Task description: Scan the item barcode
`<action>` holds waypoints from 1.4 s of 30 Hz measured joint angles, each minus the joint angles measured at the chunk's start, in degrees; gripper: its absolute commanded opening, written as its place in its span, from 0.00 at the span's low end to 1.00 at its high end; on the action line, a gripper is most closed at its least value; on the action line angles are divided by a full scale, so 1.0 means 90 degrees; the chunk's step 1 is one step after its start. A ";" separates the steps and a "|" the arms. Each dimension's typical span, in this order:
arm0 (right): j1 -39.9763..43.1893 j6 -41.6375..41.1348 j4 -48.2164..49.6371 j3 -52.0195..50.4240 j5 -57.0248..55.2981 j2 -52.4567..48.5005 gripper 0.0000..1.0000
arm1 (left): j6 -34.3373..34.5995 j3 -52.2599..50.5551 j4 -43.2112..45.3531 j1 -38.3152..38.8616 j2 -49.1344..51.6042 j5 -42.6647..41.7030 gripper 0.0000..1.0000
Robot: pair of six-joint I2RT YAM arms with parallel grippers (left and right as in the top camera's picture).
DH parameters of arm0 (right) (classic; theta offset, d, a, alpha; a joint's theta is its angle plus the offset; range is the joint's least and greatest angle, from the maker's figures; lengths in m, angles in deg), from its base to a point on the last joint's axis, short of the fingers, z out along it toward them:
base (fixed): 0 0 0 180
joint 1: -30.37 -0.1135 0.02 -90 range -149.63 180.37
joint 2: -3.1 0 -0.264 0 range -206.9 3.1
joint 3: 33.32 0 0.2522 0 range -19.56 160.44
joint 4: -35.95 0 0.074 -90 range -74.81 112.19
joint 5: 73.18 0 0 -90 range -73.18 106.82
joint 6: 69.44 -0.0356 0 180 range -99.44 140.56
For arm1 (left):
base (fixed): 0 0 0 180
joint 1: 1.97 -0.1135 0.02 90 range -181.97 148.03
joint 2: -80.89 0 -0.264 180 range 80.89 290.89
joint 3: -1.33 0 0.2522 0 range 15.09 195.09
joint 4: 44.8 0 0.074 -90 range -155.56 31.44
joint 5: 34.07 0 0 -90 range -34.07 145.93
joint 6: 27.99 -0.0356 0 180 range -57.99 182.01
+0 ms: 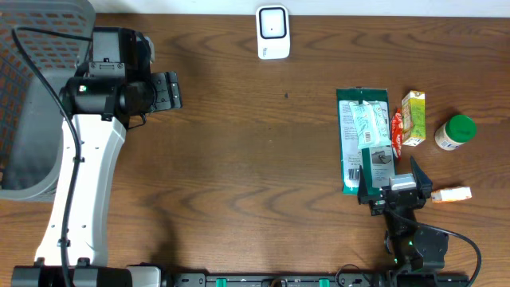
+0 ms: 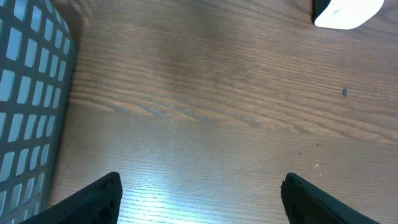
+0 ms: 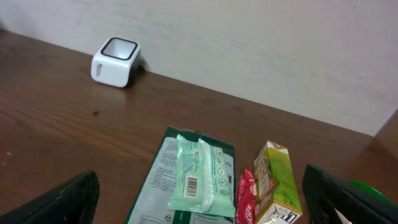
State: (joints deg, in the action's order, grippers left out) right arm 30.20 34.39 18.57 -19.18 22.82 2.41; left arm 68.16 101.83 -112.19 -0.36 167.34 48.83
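The pouch (image 1: pixel 363 139) lies far right, long axis 12-to-6, its near end just 12 o'clock of the nearer right claw (image 1: pixel 390 174), which gapes wide and empty; the scanner (image 1: pixel 272 32) sits well off at 11.

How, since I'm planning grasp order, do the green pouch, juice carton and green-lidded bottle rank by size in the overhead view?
1. green pouch: clearly the largest.
2 and 3. juice carton and green-lidded bottle: the carton looks longer and the bottle wider, so they are too alike to rank.
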 measured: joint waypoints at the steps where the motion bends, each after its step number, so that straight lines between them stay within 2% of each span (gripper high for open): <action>1: 0.0000 0.0000 0.0002 0.0000 0.0000 0.0000 0.99 | 0.0000 0.0000 0.0000 0.0000 0.0000 0.0000 0.83; 16: 0.0000 0.0000 0.0002 0.0000 0.0000 0.0000 0.99 | 0.0000 0.0000 0.0000 0.0000 -0.0012 0.0000 0.83; 20: 0.0000 0.0000 0.0002 0.0000 0.0002 0.0000 0.99 | 0.0000 -0.0017 0.0000 -0.0002 -0.0304 0.0002 0.83; 32: 0.0000 0.0000 0.0002 0.0000 0.0000 0.0000 0.99 | -0.0024 -0.0027 0.0000 0.0000 -0.3878 0.0032 0.83; 38: 0.0000 0.0000 0.0000 0.0000 0.0002 0.0000 0.99 | -0.0056 -0.0056 -0.0083 -0.0002 -0.4945 0.0170 0.83; 42: 0.0000 -0.0002 0.0000 0.0000 0.0000 0.0000 0.99 | -0.0073 -0.0491 -0.0138 -0.0002 -0.5719 0.0223 0.83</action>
State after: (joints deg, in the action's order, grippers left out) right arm 30.20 34.36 18.57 -19.18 22.82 2.41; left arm 67.51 97.41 -113.43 -0.38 115.87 50.85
